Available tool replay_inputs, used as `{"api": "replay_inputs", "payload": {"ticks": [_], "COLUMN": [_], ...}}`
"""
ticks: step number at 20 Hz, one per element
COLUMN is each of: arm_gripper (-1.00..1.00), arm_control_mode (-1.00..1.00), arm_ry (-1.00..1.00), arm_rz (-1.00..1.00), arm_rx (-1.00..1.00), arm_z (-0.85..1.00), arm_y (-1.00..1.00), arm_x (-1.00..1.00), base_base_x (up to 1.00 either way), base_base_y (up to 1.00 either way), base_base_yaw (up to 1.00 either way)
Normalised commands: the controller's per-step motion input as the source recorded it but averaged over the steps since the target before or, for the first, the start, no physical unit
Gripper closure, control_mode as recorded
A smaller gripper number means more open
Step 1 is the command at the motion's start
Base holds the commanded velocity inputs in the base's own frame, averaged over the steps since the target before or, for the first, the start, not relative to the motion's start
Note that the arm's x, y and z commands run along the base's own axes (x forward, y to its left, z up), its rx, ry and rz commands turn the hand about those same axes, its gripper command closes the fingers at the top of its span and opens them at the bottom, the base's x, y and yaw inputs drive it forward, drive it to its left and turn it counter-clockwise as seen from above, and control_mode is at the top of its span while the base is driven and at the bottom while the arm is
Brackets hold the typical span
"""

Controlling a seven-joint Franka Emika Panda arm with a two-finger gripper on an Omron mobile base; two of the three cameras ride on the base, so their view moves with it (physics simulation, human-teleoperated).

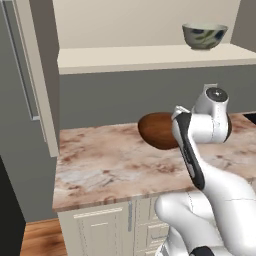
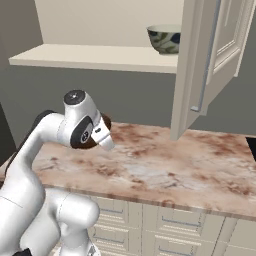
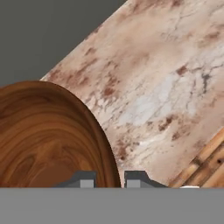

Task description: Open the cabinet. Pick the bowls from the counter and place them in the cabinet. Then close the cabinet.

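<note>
Marbled pinkish stone counter (image 1: 110, 165) under the open cream cabinet (image 2: 100, 56); jaws grip the glossy wooden bowl's (image 3: 43, 140) rim above it.

patterned bowl (image 2: 165, 39) on cabinet (image 2: 100, 57) shelf | door (image 2: 192, 70) open | counter (image 2: 170, 160)

Left base view: cream base cupboards (image 1: 105, 230) with drawer fronts at 6 o'clock. Plank wood floor (image 1: 40, 239) at 7 o'clock. Dark upright mass (image 1: 7, 210) at 8 o'clock against the frame edge, possibly an appliance; too cropped to identify. Grey wall (image 1: 110, 97) at centre. Right base view: drawer fronts with bar pulls (image 2: 165, 225) at 6 o'clock.
</note>
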Motion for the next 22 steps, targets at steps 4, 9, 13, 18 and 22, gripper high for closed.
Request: {"api": "replay_inputs", "payload": {"ticks": [4,9,13,18,22], "arm_gripper": [1.0,1.0,1.0,1.0,1.0], "arm_control_mode": [-1.0,-1.0,-1.0,-1.0,-1.0], "arm_ry": [0.0,0.0,-0.05,-0.11,-0.1], "arm_rz": [-0.17,-0.11,-0.06,-0.11,-0.13], "arm_rx": [0.07,0.12,-0.01,-0.12,-0.14], "arm_z": [0.64,0.67,0.83,0.89,0.89], "arm_y": [0.0,0.0,0.03,0.11,0.07], "arm_x": [-0.89,-0.81,-0.61,-0.29,-0.07], "base_base_x": [0.0,0.0,0.0,0.0,0.0], "base_base_y": [0.0,0.0,0.0,0.0,0.0], "base_base_yaw": [0.0,0.0,0.0,0.0,0.0]}}
